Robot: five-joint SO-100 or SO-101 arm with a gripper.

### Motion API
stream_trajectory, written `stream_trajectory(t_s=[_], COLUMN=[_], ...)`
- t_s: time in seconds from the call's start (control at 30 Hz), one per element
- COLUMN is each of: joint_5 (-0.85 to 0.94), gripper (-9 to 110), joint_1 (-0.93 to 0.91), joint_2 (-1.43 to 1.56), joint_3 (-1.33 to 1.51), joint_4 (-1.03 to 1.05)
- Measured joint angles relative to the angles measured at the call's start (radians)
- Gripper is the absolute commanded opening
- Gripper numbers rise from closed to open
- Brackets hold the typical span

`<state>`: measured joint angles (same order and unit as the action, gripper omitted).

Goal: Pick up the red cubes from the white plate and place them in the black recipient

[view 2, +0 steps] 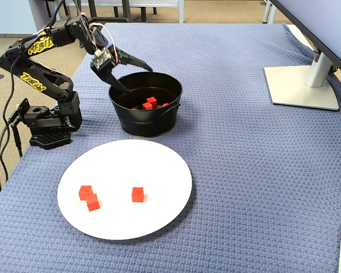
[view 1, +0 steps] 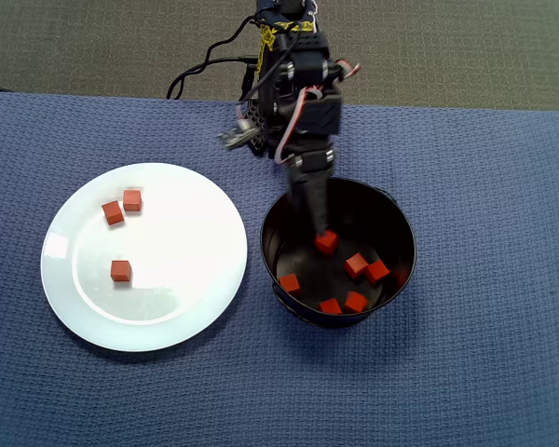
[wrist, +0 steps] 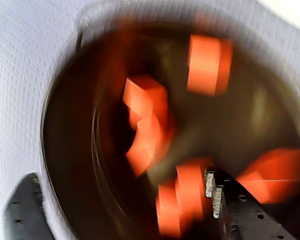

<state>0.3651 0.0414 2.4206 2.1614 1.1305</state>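
The white plate [view 1: 182, 307] lies left of the black recipient [view 1: 278, 219] in the overhead view. Three red cubes [view 1: 121, 270] rest on the plate, two of them close together [view 1: 113, 213]. Several more red cubes [view 1: 357, 264] lie on the pot's floor. My gripper [view 1: 324, 219] reaches down into the pot from its rim and is open. In the blurred wrist view one finger [wrist: 22, 210] hangs outside the pot wall [wrist: 65, 125] over the cloth, and the other finger [wrist: 240, 210] is inside, beside a red cube [wrist: 190, 192]. Nothing is clamped between them.
A blue woven cloth [view 2: 244, 170] covers the table. The arm's base [view 2: 45, 122] stands beside the pot [view 2: 145, 122] at the left in the fixed view. A monitor stand [view 2: 301, 85] sits at the far right. Cables [view 1: 200, 70] trail from the arm onto the carpet.
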Motion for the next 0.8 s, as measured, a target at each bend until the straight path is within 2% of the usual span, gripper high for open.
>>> stream_trajectory(t_s=[0.4,0.6,0.8], joint_5=[0.525,0.541,0.511], gripper=[35,30,29], joint_1=[-0.517,-0.652,-0.713], joint_2=[-0.362,-0.561,-0.736], joint_3=[0.011,-0.069,-0.213], joint_4=[-0.434,-0.492,-0.399])
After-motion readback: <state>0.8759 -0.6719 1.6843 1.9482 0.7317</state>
